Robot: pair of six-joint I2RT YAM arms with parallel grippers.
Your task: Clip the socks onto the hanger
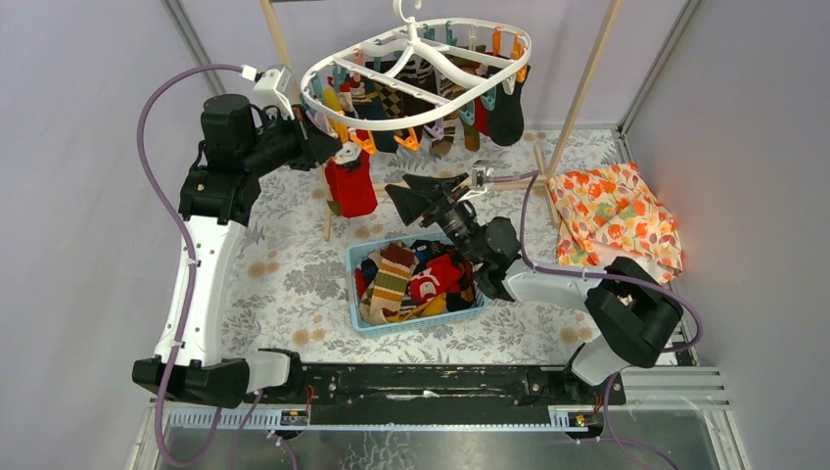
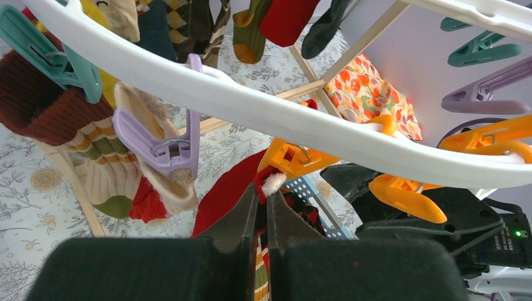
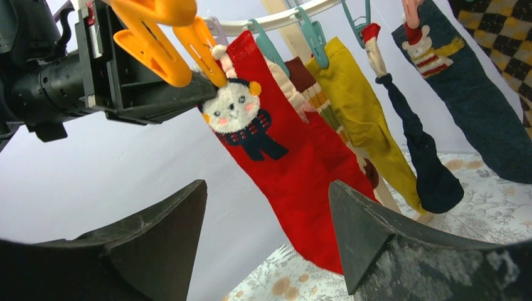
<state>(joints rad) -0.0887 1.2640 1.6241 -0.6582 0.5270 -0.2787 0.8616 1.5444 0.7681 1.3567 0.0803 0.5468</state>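
The white oval hanger (image 1: 416,73) hangs at the back with several socks clipped along its rim. My left gripper (image 1: 331,147) is shut on the cuff of a red sock (image 1: 350,186) and holds it up under the near-left rim. In the left wrist view the gripper (image 2: 263,191) pinches the sock's white trim (image 2: 274,182) right below an orange clip (image 2: 295,157). My right gripper (image 1: 406,201) is open and empty, just right of the red sock. In its wrist view (image 3: 266,188) the bear-patterned red sock (image 3: 276,150) hangs ahead, with an orange clip (image 3: 201,47) touching its cuff.
A blue basket (image 1: 364,318) holding several loose socks sits in the middle of the table. An orange floral cloth (image 1: 617,220) lies at the right. Wooden rail posts (image 1: 582,93) stand behind the hanger. Purple, teal and orange clips (image 2: 483,94) dangle near the left gripper.
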